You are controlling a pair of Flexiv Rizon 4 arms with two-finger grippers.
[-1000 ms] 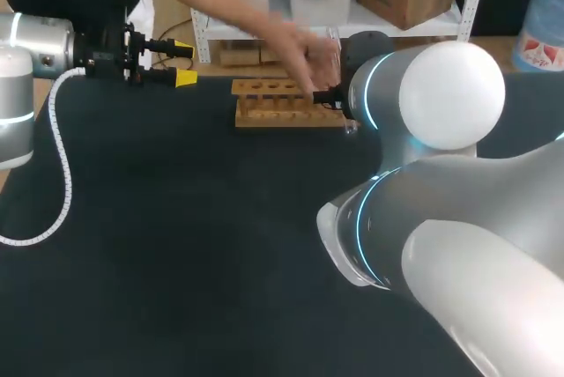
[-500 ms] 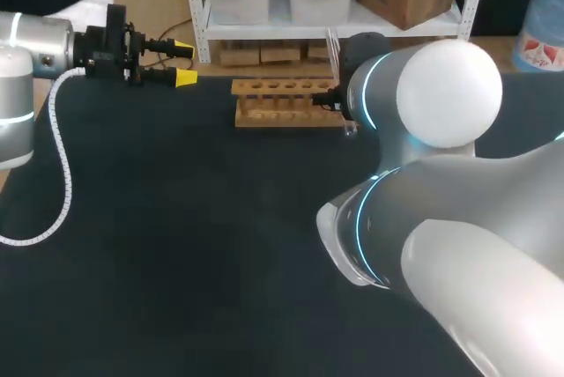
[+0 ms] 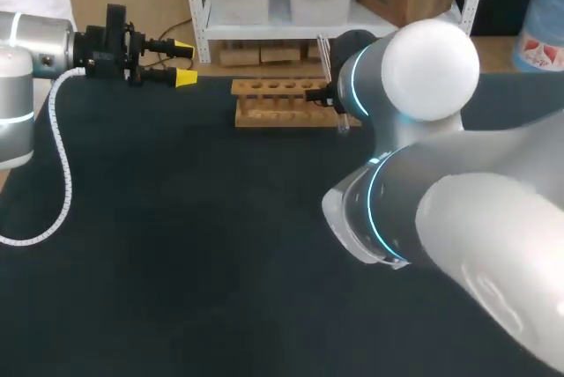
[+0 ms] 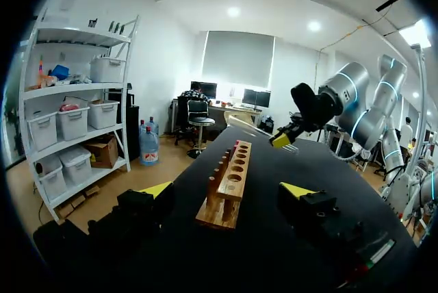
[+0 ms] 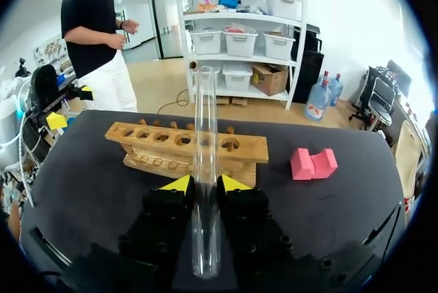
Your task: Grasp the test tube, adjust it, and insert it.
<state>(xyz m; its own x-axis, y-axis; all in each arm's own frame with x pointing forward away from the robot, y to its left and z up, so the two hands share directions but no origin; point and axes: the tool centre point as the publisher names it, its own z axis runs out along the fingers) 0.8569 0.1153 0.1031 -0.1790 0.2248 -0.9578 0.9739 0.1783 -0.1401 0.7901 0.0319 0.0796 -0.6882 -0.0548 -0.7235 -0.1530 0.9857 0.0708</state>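
At the table's far left corner the left gripper point(image 3: 184, 62) hangs with its jaws apart and nothing between them, well apart from the wooden rack point(image 3: 282, 104) at the middle of the far edge. Just by the rack's right end the right gripper point(image 5: 204, 185) has its jaws closed on the clear test tube point(image 5: 205, 135), which runs crosswise to the fingers and juts out on both sides of them. The smooth tube could slide or swing in that narrow pinch during adjusting, and a badly aligned end would likely strike the top board, shoving the loose rack.
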